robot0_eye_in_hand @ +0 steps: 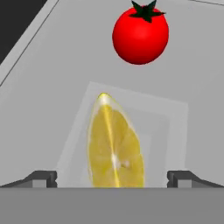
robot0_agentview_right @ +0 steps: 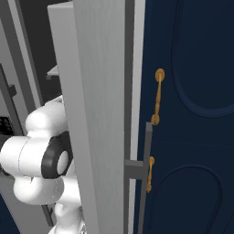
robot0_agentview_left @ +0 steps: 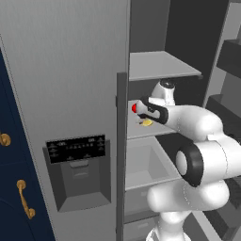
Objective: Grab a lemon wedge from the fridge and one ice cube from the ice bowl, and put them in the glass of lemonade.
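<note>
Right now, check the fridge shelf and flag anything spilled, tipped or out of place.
Nothing stands out. The lemon wedge lies flat on the grey shelf, with the tomato sitting apart beyond it, whole and unspilled. The gripper is open, one fingertip on either side of the wedge. The fridge door is open.

lemon wedge (robot0_eye_in_hand: 114, 146): bright yellow, cut face up, flat on shelf | fridge (robot0_agentview_left: 66, 70): grey, right door open
</note>
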